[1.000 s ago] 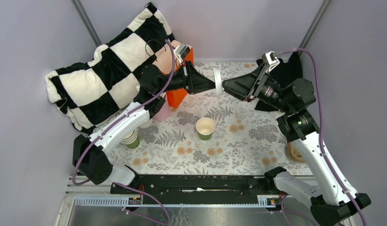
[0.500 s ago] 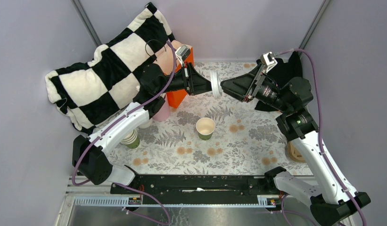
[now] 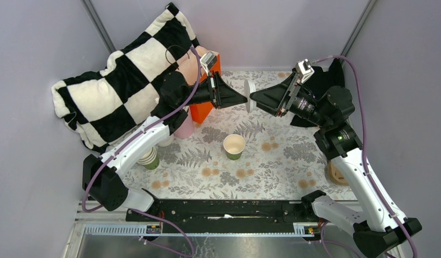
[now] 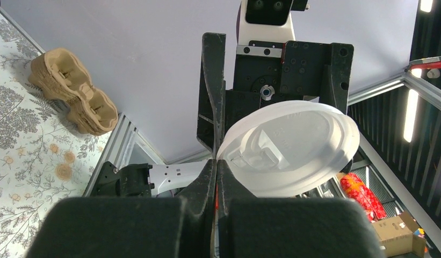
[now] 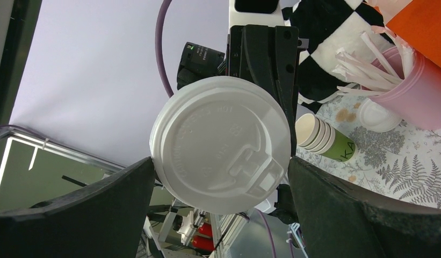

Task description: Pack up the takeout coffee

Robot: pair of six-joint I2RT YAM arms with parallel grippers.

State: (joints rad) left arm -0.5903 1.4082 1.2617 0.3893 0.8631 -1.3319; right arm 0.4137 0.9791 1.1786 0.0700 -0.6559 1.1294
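Over at the left gripper point(image 4: 216, 161): clamped shut on the rim of the white lid point(image 4: 293, 148), pinching it edge-on, up in the air above the far middle of the table point(image 3: 293, 156). Sipping spout and raised lettering turned toward the other arm.

Facing it head-on, the right gripper point(image 5: 219, 161), spread wide to either side of the lid, framing it. Contact with the rim impossible to call from here.

From above, just a thin white disc standing on edge between the two tips, over the fern-print cloth.

Down below, near the middle of the table, standing upright and uncovered: a green cup point(image 3: 234, 146), beige inside, well apart from both grippers.

Out toward the left edge, a stack of lidless green cups point(image 3: 151, 159), half hidden under the left arm.

Just behind that, a pink cup point(image 5: 417, 91) bristling with white sticks point(image 5: 363, 64), and a second lid point(image 5: 376, 115) lying flat on the cloth right beside its base.

Further back, toward the far left corner, an orange box point(image 3: 199, 110) and a black-and-white checked cushion point(image 3: 116, 91) slumped against the wall.

Across at the right edge, toward the near corner, a brown pulp cup carrier point(image 4: 73, 99), partly behind the right arm in the overhead view
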